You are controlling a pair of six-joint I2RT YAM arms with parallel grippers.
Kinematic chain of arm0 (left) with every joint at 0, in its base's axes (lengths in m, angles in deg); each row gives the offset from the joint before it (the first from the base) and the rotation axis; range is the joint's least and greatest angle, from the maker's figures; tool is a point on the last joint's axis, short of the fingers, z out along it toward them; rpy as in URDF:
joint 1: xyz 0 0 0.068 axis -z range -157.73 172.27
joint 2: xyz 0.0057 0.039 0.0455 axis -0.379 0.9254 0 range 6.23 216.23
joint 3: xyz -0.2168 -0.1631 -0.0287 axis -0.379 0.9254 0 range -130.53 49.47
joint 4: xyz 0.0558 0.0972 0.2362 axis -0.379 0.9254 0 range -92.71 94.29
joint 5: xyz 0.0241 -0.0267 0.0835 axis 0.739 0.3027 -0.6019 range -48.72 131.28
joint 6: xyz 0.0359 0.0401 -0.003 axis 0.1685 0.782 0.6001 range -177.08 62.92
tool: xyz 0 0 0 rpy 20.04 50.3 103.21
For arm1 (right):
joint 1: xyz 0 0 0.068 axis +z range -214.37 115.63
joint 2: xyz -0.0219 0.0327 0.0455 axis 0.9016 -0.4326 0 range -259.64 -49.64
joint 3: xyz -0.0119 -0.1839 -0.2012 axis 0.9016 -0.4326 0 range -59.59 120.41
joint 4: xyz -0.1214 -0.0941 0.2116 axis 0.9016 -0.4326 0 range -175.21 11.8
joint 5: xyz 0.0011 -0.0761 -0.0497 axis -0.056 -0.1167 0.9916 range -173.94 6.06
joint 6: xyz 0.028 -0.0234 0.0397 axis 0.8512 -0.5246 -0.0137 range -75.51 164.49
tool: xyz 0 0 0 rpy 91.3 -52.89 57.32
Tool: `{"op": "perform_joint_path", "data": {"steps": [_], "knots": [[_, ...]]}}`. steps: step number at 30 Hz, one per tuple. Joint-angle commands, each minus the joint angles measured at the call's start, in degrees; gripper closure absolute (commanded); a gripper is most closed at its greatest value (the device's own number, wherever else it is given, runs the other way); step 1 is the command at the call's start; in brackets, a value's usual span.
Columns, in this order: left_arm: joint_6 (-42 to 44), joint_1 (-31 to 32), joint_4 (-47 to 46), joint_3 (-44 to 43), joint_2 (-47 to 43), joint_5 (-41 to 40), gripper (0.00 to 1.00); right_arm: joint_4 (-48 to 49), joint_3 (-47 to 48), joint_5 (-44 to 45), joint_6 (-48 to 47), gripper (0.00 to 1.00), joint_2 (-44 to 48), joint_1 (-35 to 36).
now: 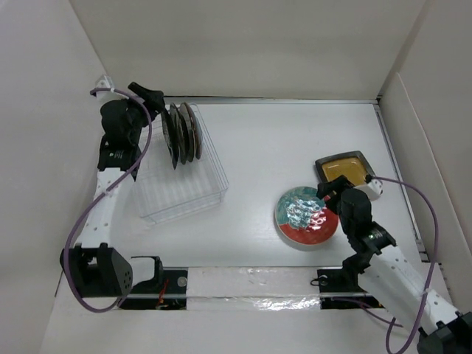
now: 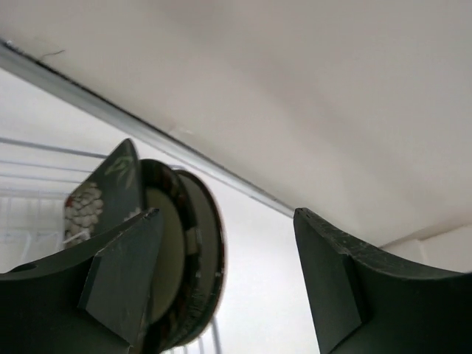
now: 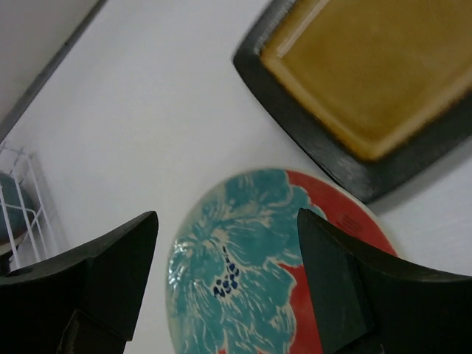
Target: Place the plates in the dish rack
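I see a robotics lab cell: plain white panels point(image 1: 251, 44) box in a white table point(image 1: 273, 147), and the left arm point(image 1: 102, 206) and right arm point(image 1: 400, 278), trailing purple cables point(image 1: 71, 237), are bolted at its near edge.

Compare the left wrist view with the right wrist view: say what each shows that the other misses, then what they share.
Only the left wrist view: the black square floral plate standing on edge in the rack, nearest the camera.
Only the right wrist view: the red-and-teal round plate and the black square amber-centred plate, both lying flat and not yet loaded.
Both: some wires of the dish rack, a dark round plate in it and the white table.
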Motion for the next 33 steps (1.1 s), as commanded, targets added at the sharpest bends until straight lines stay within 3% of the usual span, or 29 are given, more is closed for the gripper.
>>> {"op": "perform_joint_path", "data": {"steps": [1,3,5,10,13,15,23,28,33], "knots": [[-4.9,-0.2,0.3,-1.7,-5.3,3.9,0.32,-13.7,-1.9,-5.9,10.6,0.19,6.0,-3.5],[-7.9,-0.2,0.3,-1.1,-7.8,10.5,0.34,-13.2,-3.0,-6.8,12.1,0.21,7.4,-4.1],[-9.4,0.5,-0.3,-0.2,-10.1,14.1,0.34,-16.2,-2.7,-1.9,14.3,0.21,6.5,-5.1],[-10.6,3.0,-2.5,8.4,-21.8,18.8,0.35,-16.4,-1.7,-1.0,15.7,0.21,1.7,-7.0],[-7.7,4.9,0.7,11.1,-27.4,22.7,0.35,-16.8,-0.9,-1.4,16.5,0.21,-3.1,-9.5],[-3.2,8.9,4.6,9.8,-29.5,17.7,0.35,-16.8,-0.1,-1.8,16.1,0.19,-6.4,-12.0],[5.6,18.4,11.0,7.9,-33.4,13.6,0.35,-16.8,0.9,-5.7,15.5,0.20,-10.5,-14.5],[6.6,19.0,11.4,8.5,-32.2,12.6,0.35,-9.1,-1.5,-20.3,11.0,0.27,-12.5,-12.9],[6.5,17.6,11.1,8.8,-31.7,11.3,0.35,-5.4,-1.9,-23.7,10.8,0.32,-18.6,-6.6]]}}
